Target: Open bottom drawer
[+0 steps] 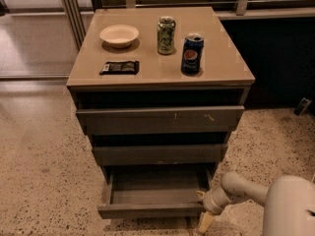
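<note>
Gripper (202, 210): at right end of bottom drawer (147, 211) front.
- Gripper itself: small, pale; tapered cream-yellow tip at lower end, smaller yellowish bit at upper end.
- Just behind gripper: short off-white cylindrical wrist, darker seam ringing it.
- Further back: smooth off-white tubular link, rounded bulge at joint, matte finish.
- Farthest from gripper: big rounded white-grey shell, plain surface, cut off by frame edge. Small dark mark on its far side; nature unclear.
</note>
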### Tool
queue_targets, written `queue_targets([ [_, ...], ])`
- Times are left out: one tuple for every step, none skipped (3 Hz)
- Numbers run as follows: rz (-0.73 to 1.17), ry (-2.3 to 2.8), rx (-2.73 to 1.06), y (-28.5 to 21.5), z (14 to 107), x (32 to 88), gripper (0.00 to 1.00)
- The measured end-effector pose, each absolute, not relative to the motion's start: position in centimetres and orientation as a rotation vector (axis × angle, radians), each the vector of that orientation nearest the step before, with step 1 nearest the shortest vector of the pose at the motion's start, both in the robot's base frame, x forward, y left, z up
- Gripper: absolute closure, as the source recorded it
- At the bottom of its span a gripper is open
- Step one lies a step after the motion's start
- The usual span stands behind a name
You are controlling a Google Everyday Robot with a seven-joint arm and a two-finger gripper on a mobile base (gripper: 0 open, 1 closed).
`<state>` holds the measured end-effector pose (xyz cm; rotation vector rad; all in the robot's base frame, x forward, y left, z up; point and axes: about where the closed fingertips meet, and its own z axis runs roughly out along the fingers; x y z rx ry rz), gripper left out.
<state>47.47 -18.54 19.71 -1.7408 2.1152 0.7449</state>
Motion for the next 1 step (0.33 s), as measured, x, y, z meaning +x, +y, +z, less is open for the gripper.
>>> queue_targets([
  [0.745, 2.115, -1.741, -18.54, 19.71, 47.46, 0.0],
])
